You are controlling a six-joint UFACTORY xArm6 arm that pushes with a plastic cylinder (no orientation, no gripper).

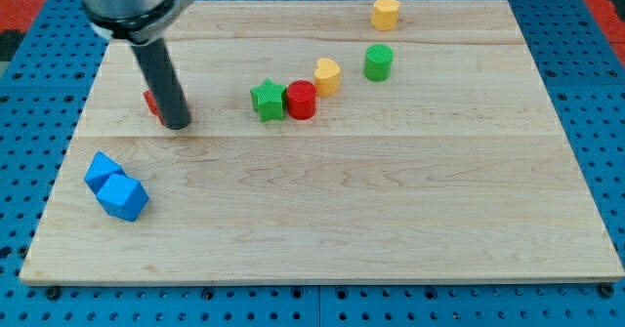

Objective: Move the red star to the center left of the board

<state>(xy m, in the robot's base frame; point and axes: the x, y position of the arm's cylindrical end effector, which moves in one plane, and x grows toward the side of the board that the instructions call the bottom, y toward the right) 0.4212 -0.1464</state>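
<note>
The red star (pixel 151 102) lies at the board's left side, mostly hidden behind my rod; only a sliver shows at the rod's left edge. My tip (pixel 177 125) rests on the board right against it, at its lower right. A green star (pixel 267 101) and a red cylinder (pixel 301 101) sit touching near the middle top.
A yellow block (pixel 327 75) and a green cylinder (pixel 379 61) lie to the upper right of the red cylinder. A yellow hexagonal block (pixel 386 13) is near the top edge. Two blue blocks (pixel 102 171) (pixel 123 198) touch at the lower left. The wooden board (pixel 391 220) lies on a blue pegboard.
</note>
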